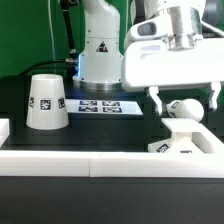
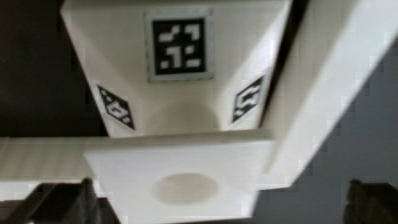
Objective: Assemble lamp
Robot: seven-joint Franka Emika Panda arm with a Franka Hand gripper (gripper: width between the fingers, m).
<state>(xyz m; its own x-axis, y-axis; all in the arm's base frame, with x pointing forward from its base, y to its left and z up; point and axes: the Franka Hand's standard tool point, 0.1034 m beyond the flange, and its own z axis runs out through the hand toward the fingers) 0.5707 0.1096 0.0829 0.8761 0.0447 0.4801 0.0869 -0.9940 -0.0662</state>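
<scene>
Exterior view, contents.
- Gripper [image 1: 185, 97]: hangs on the exterior view's right, fingers [image 1: 155, 97] spread wide, pinching nothing.
- Bulb [image 1: 183, 108]: round white form in the gap between the fingers, apart from both, behind the base. It lies on its side.
- Base [image 1: 185, 137]: white and stepped, with tags low on its front. It is set against the white wall [image 1: 100, 170] across the black table [image 1: 115, 130].
- Shade [image 1: 47, 102]: tapered cup, wide end down, one tag facing the camera. It stands on the exterior view's left, well apart from the base.
- Marker board [image 1: 100, 104]: flat on the table between the shade and the gripper, just in front of the pedestal [image 1: 100, 50], which bears a triangle sticker.

Wrist view, contents.
- Base [image 2: 178, 105]: fills the middle of the picture, with one tag seen square-on and two more on slanted side faces. Its square upper face lies between the dark fingertips [image 2: 50, 200] and carries a pale, blurred round patch. That patch is a socket.
- Wall [image 2: 329, 80]: runs along one side of the base and turns a corner beside it.
- Table [image 2: 36, 60]: dark surface beside the base.
</scene>
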